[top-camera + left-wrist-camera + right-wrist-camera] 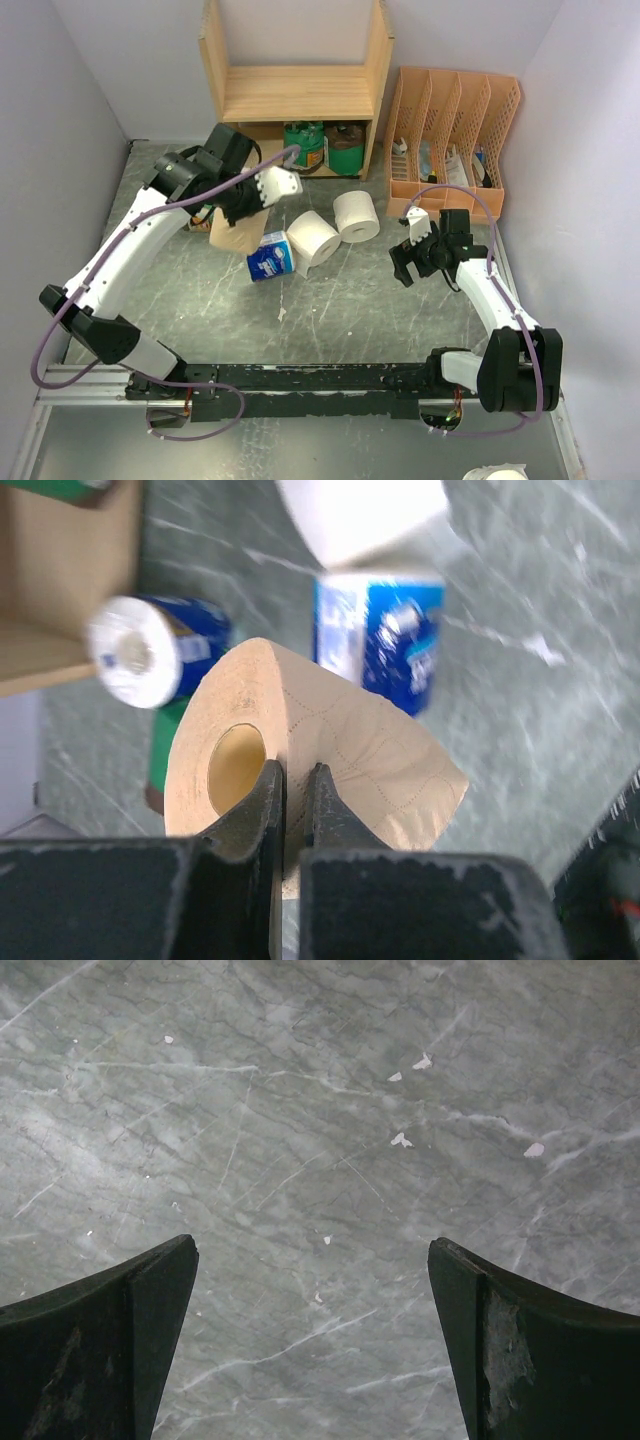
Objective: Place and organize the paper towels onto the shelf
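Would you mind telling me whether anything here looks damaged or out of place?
The tan roll in the left gripper is squashed out of round, pinched by its wall. Small white scraps litter the table.

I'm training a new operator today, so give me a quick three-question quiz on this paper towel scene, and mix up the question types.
1. True or false: the right hand is shut on a white roll.
2. What is the left hand pinching? A) the tan roll B) a white roll C) the blue-and-white wrapped roll
3. On which tier of the shelf do the green-wrapped rolls sit?

Key: 1 false, it is open and holds nothing; 2 A; 3 the lower tier.
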`<state>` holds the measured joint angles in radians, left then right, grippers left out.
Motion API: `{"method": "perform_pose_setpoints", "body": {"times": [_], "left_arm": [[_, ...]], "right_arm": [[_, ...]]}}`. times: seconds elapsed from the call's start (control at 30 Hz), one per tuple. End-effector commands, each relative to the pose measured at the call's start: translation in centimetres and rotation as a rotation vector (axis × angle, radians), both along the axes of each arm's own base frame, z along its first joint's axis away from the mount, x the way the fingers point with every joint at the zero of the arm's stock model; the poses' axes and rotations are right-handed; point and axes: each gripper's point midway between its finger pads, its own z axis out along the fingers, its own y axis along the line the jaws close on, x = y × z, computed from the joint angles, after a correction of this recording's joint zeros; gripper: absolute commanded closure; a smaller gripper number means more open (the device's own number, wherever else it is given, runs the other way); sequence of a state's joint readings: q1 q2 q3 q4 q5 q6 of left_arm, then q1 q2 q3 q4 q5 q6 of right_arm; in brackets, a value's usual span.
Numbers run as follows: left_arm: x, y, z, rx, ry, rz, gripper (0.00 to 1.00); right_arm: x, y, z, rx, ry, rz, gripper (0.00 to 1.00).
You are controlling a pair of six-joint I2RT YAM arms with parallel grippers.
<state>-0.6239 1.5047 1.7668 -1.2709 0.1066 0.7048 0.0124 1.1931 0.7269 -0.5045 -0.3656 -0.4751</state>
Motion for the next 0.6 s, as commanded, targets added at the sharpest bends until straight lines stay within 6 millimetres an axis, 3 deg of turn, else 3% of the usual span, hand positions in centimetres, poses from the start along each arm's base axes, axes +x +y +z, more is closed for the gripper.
{"method": "perform_pose_setpoints", "body": {"times": [0.0, 0.07, 0.1, 0.23, 0.57], "left_arm": [[6.0, -1.0, 5.3, -0.168, -0.262, 0.221, 0.93], [9.0, -0.1, 6.0, -0.206, -0.428, 0.325, 0.93], [10.1, -0.1, 5.4, -0.205, -0.474, 0.348, 0.93], [14.0, -0.8, 5.8, -0.251, -0.618, 0.414, 0.93], [20.2, -4.4, 6.4, -0.334, -0.754, 0.410, 0.93]], "right_arm": [[0.2, -0.3, 0.1, -0.004, -0.019, -0.005, 0.00], [0.2, -0.2, 0.3, -0.003, -0.023, -0.004, 0.00], [0.2, -0.2, 0.3, -0.003, -0.024, -0.004, 0.00], [0.2, -0.3, 0.5, -0.006, -0.030, -0.006, 0.00], [0.3, -0.8, 0.6, -0.026, -0.042, -0.026, 0.00]]}}
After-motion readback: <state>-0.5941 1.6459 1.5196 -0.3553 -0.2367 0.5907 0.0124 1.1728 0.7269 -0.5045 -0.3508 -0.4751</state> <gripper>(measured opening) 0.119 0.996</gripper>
